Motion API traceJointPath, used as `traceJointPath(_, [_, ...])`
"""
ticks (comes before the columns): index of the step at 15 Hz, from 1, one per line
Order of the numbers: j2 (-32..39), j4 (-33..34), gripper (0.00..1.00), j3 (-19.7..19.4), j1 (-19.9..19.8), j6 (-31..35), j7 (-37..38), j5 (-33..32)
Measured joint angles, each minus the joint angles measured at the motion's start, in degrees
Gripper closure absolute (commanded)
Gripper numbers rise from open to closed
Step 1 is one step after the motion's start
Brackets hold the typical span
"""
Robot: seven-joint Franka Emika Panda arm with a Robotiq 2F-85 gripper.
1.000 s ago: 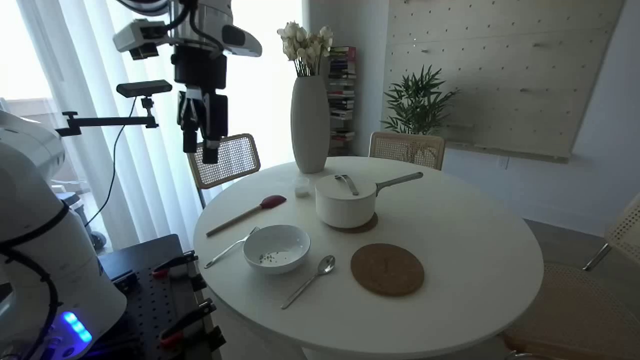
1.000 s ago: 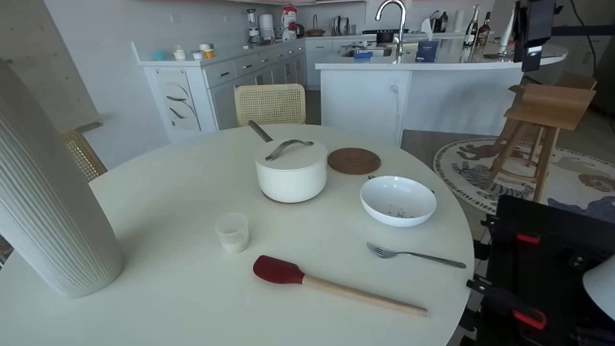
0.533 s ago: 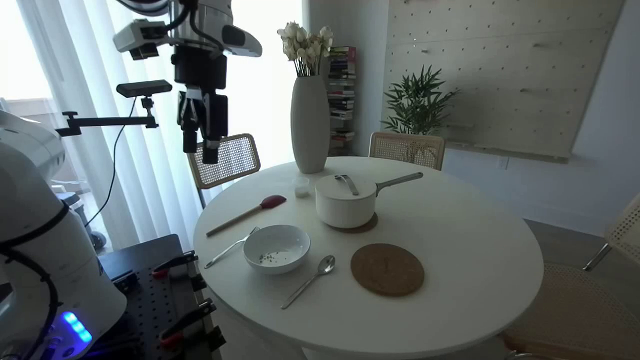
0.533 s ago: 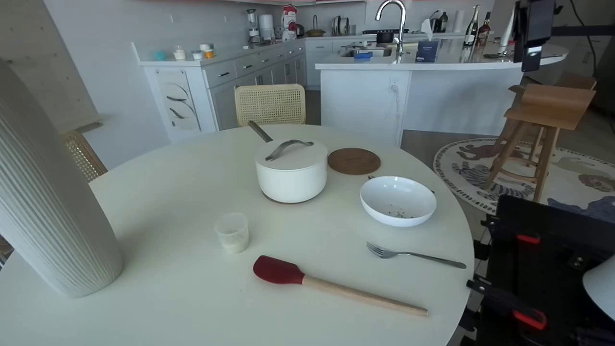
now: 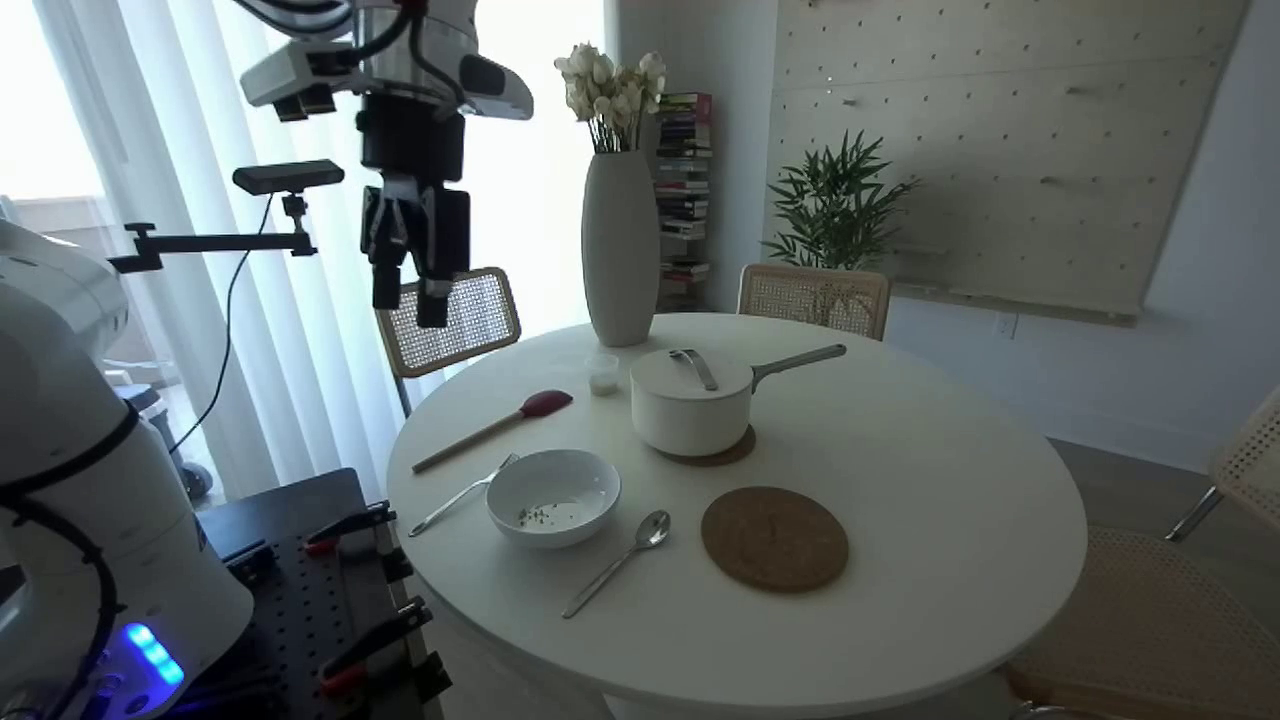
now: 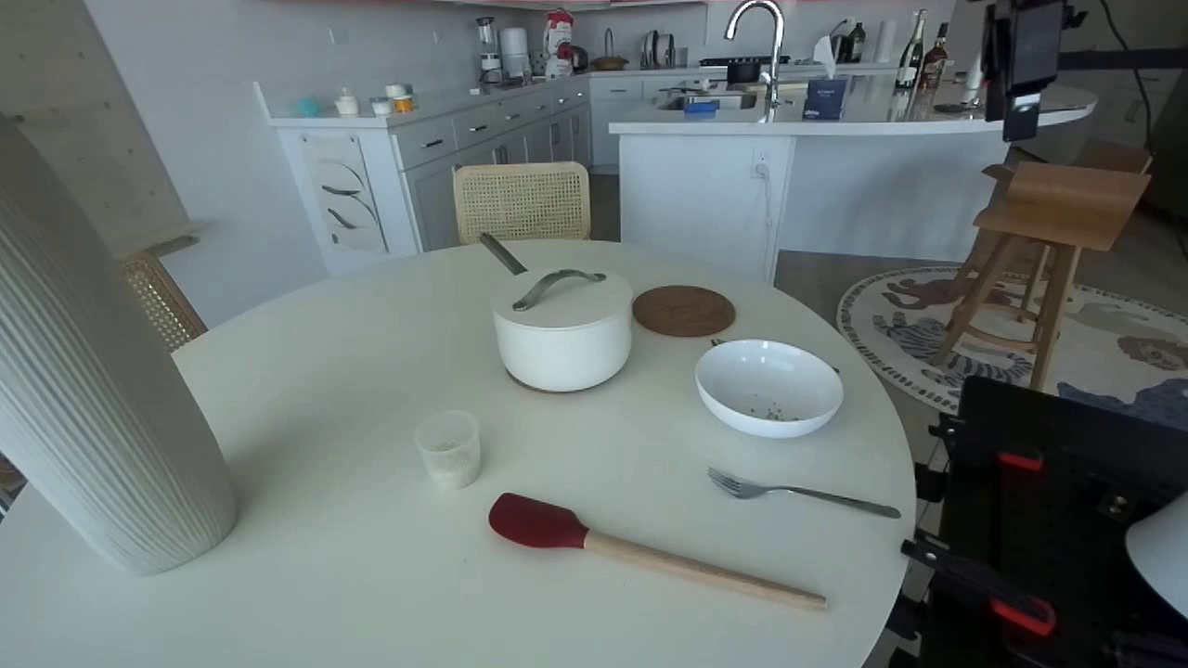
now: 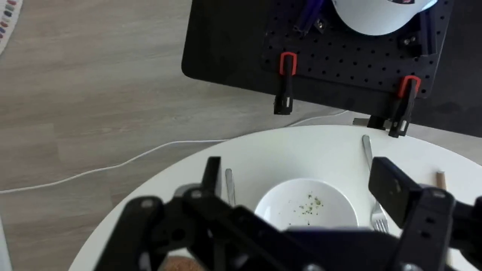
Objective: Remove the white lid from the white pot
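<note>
Hangs high near the edge of the surface [image 5: 930, 500] with spread, empty hand [image 5: 409, 303]; may drag pot [image 6: 564, 354] along with lid [image 6: 589, 302], if closing askew on curved handle [image 6: 543, 288].

In an exterior view the camera faces a vase [image 5: 620, 250] across the table [image 5: 930, 540]; in an exterior view, near that vase, kitchen cupboards [image 6: 534, 139]. The wrist view looks down; all share the bowl [image 5: 565, 480].

My white, rounded arm [image 5: 50, 390] wears black cables [image 5: 104, 600] and a black, block-fingered gripper [image 5: 410, 300]; blue lights [image 5: 154, 654] glow on its base [image 5: 190, 590].
</note>
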Motion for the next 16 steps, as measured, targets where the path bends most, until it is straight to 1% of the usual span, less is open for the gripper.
traceJointPath(3, [5.74, 4.44, 0.00, 0.06, 2.30, 0.01, -3.10, -3.16])
traceJointPath(6, [14.22, 11.00, 0.00, 0.05, 4.33, 1.52, -8.83, -6.63])
traceJointPath(8, [20.74, 15.84, 0.00, 0.04, 4.99, 4.46, -13.55, -8.89])
traceJointPath(11, [30.93, 23.98, 0.00, 0.05, 4.90, 11.12, -21.50, -11.23])
traceJointPath(14, [40.65, 33.03, 0.00, 0.34, 4.32, 16.88, -29.30, -11.28])
traceJointPath(16, [46.94, 39.50, 0.00, 1.25, 3.49, 19.30, -34.27, -10.09])
